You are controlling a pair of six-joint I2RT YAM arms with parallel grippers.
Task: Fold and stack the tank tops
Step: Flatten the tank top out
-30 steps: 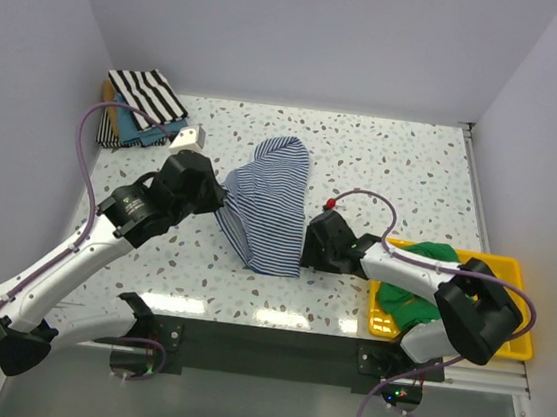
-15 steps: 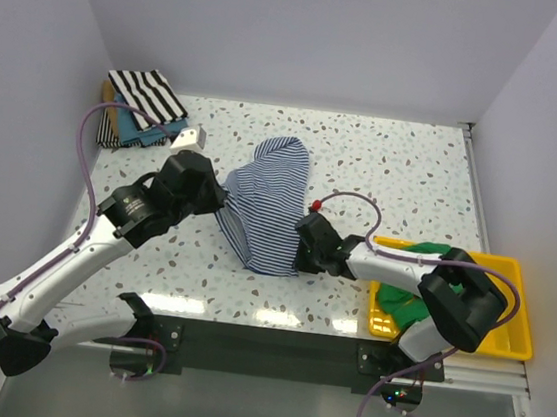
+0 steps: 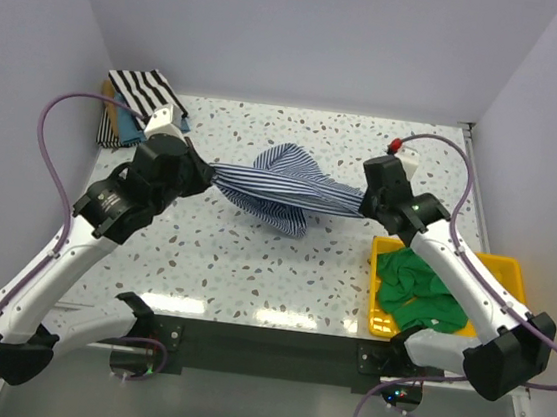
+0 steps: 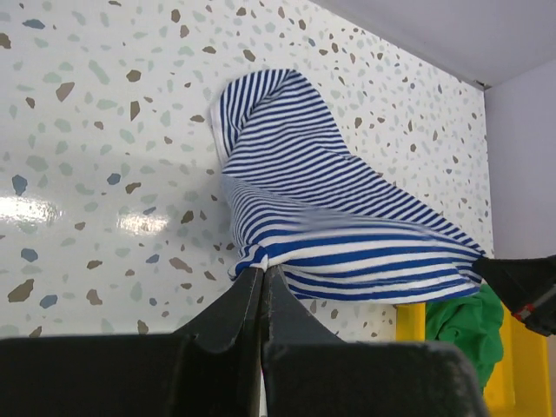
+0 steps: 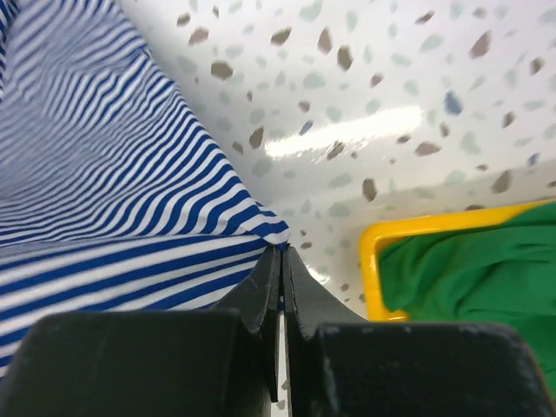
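Observation:
The blue-and-white striped tank top (image 3: 280,191) hangs stretched between both grippers above the middle of the table. My left gripper (image 3: 206,168) is shut on its left corner (image 4: 254,261). My right gripper (image 3: 362,202) is shut on its right corner (image 5: 276,234). The cloth sags in the middle and its lower fold touches the table. A green tank top (image 3: 420,290) lies crumpled in the yellow tray (image 3: 523,267) at the right front. Folded tank tops, the top one black-and-white striped (image 3: 143,92), sit stacked at the far left corner.
The speckled table (image 3: 251,276) runs between white walls on the left, back and right. The yellow tray (image 5: 375,239) sits close under my right arm. Purple cables loop off both arms.
My right gripper closed on the striped top's corner, then rose and swung right and back. The left gripper lifted too, pulling the top taut off the table.

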